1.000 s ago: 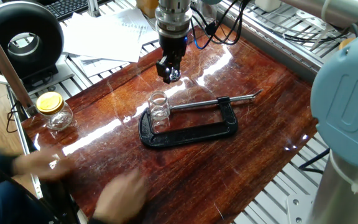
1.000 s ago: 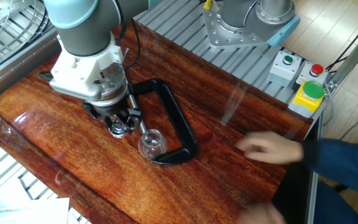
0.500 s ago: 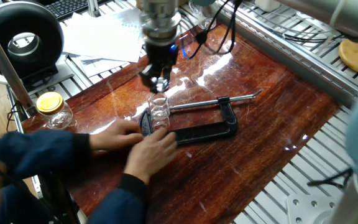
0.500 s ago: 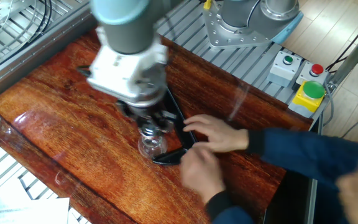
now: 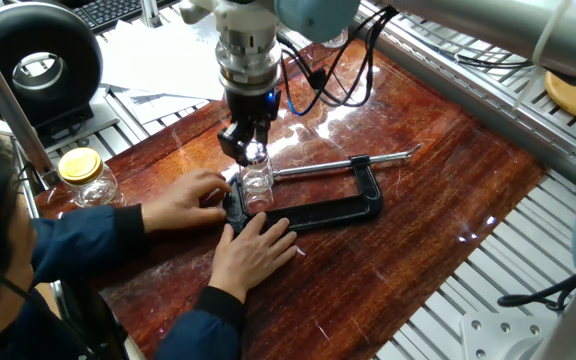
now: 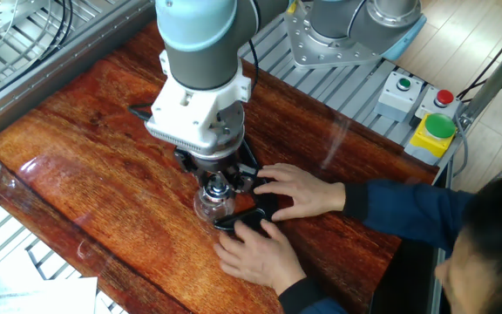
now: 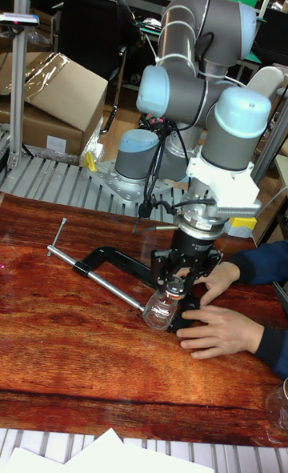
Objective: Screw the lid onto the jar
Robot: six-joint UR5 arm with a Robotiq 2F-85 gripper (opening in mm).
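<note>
Tall fixed view, jar [image 7: 163,311] upright, mouth up; claw [image 7: 175,285] gripping lid [image 7: 177,283] above it

From my remote station, I see a glossy reddish wooden tabletop [image 5: 408,160] set on a slotted aluminium frame [image 5: 488,290]. A black C-clamp [image 5: 323,210] lies on it with the small clear jar [image 5: 257,180] standing in its mouth, and a person's two hands [image 5: 253,250] rest beside it. A yellow-lidded jar [image 5: 86,176] stands near one edge.

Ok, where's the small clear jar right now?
The jar stands mid-table in the jaws of the black C-clamp, directly under the gripper. In the other fixed view, a person's two hands press on the clamp right beside it.
</note>
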